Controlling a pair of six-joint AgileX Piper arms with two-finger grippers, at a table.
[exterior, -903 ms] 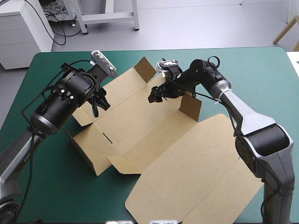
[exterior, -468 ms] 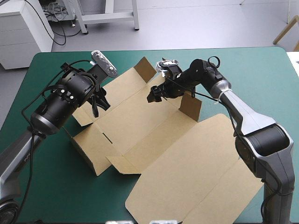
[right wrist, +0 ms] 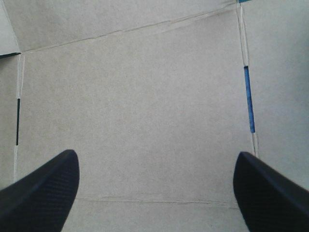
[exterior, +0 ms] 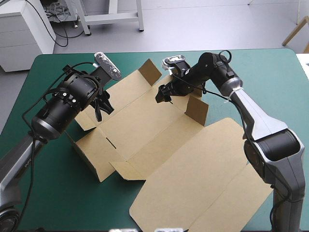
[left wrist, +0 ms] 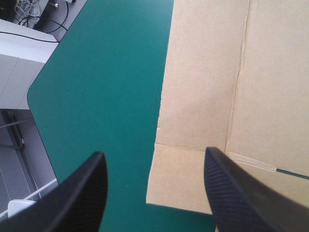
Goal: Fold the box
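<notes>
The box lies mid-table, only partly folded, with some walls and flaps raised and the lid panel flat, while the left pincer, partly open, and right pincer, wide open, hover, empty, over its far part.

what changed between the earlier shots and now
The right gripper shifted slightly toward the table's far edge, over the box. It is open and took hold of nothing. The left gripper stayed where it was, open, and the box lies as before, its walls partly raised.
</notes>
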